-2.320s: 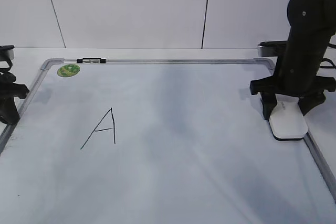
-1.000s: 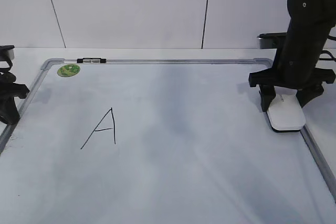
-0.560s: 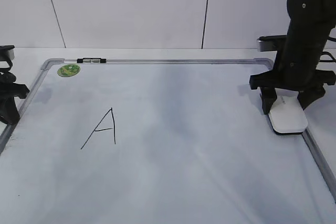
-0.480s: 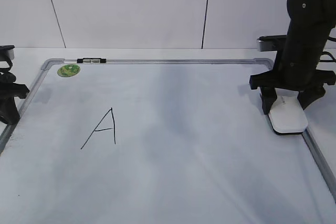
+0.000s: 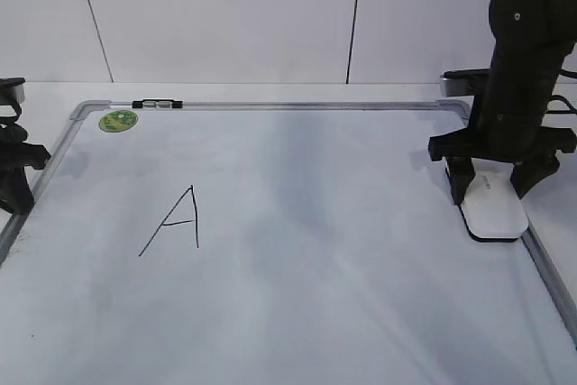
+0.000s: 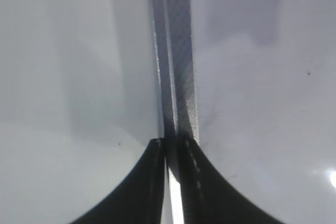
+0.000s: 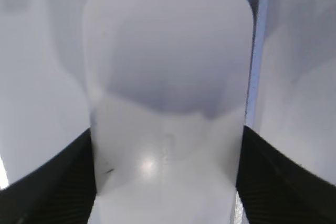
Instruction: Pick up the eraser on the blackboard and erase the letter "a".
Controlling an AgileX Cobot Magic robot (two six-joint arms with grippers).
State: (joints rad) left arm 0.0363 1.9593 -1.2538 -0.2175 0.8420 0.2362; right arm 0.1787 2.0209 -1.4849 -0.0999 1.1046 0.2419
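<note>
The white eraser (image 5: pixel 495 210) lies at the right edge of the blackboard (image 5: pixel 343 250), beside its silver frame. My right gripper (image 5: pixel 491 188) stands over it with a finger pressed on each long side. In the right wrist view the eraser (image 7: pixel 168 66) fills the space between the two fingers of that gripper (image 7: pixel 167 132). An angular capital "A" (image 5: pixel 176 221) is drawn on the left of the board. No cursive "a" shows in any view. My left gripper (image 5: pixel 11 194) is shut and empty over the board's left frame (image 6: pixel 176 87).
A round green sticker (image 5: pixel 118 120) sits in the board's far left corner. A small black clip (image 5: pixel 156 105) is on the far frame. White wall panels stand behind the table. The board's right frame (image 5: pixel 548 268) runs just right of the eraser.
The right gripper and the eraser have shifted together a little toward the front of the board, after first moving back. The left arm has not moved.
</note>
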